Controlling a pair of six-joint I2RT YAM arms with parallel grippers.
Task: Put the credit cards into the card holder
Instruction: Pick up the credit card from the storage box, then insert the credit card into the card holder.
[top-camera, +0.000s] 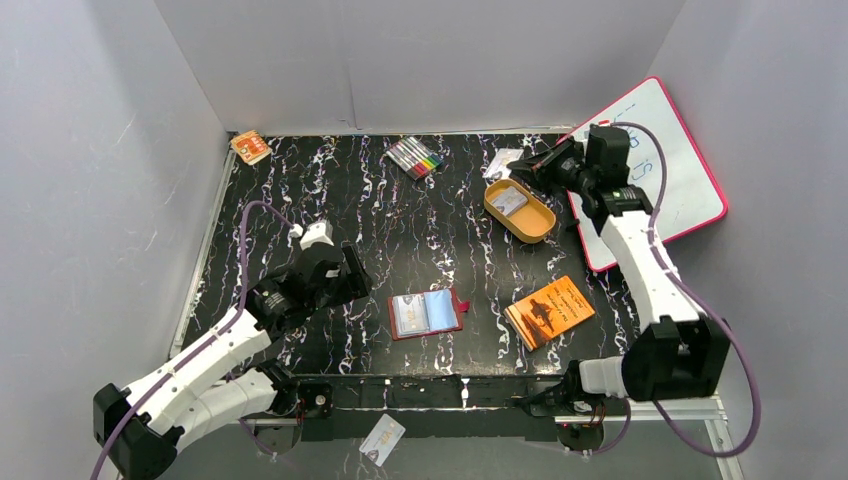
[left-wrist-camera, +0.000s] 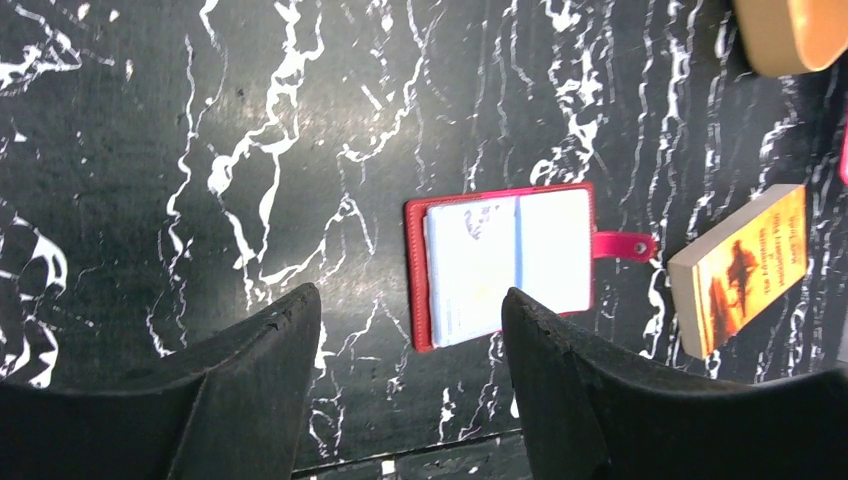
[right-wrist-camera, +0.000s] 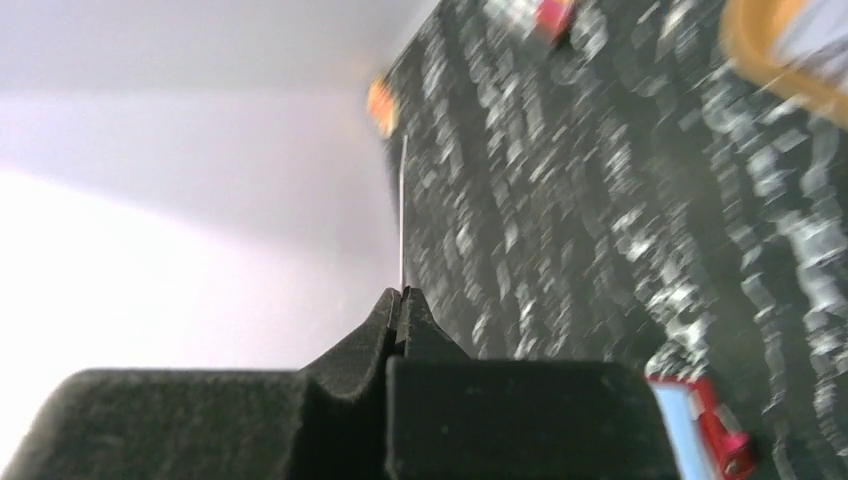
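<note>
From above, the right end effector (top-camera: 528, 168) is near the far right corner of the worktop (top-camera: 330, 200), just beyond the orange tray (top-camera: 545, 222), pinching a whitish credit card (top-camera: 503, 160). A second card (top-camera: 508, 200) lies in the tray, and a third card (top-camera: 382, 440) sits off the near edge between the arm bases. The card holder (top-camera: 428, 313) lies open by the middle of the near edge with the orange booklet (top-camera: 550, 311) to its right. The left end effector (top-camera: 350, 282) hangs just left of it, jaws apart and empty. The left wrist view gives a closer look: the card holder (left-wrist-camera: 500, 265) shows whitish and light-blue leaves inside, though whether they are cards or sleeves I cannot tell. Its snap tab (left-wrist-camera: 625, 245) points toward the booklet. The right wrist view is blurred, but only it shows the grip. The credit card (right-wrist-camera: 403, 200) stands edge-on as a thin line rising from the right end effector (right-wrist-camera: 402, 300), whose fingers are pressed tight on it. The card looks light, stiff and slick, so it is likely to pivot in so narrow a pinch. It is best held at one short end, leaving most of it free to slide into a pocket.
</note>
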